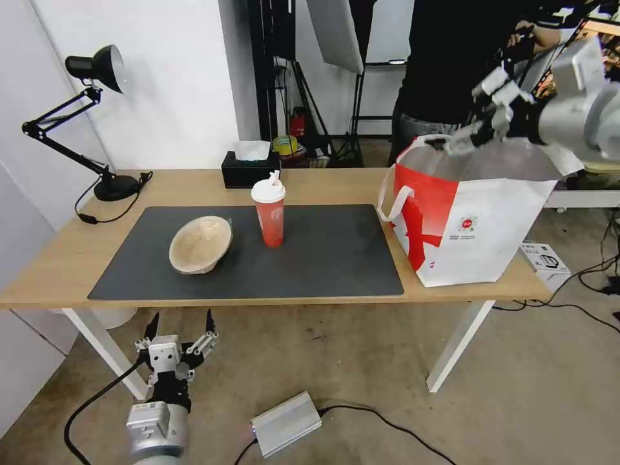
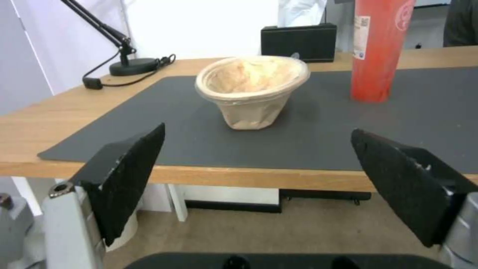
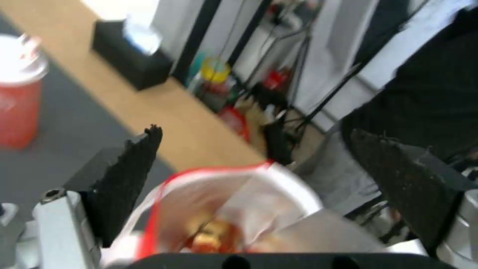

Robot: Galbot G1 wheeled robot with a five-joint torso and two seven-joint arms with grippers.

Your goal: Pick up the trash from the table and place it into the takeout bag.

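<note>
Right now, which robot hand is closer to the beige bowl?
The left gripper. It hangs open below the table edge, just in front of the beige bowl. The right gripper is open above the takeout bag.

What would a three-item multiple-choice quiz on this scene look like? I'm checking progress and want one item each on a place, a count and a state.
1. Where is the right hand?
A. Over the takeout bag's open top
B. Beside the tissue box
C. Below the table edge

2. How many trash items stand on the grey mat?
A. None
B. Two
C. Four

3. How is the left hand?
A. Shut on the cup
B. Shut on nothing
C. Open, holding nothing

Answers:
1 A, it hangs above the bag's rim.
2 B, the beige bowl and the red cup.
3 C, its fingers spread apart below the table's front edge.
</note>
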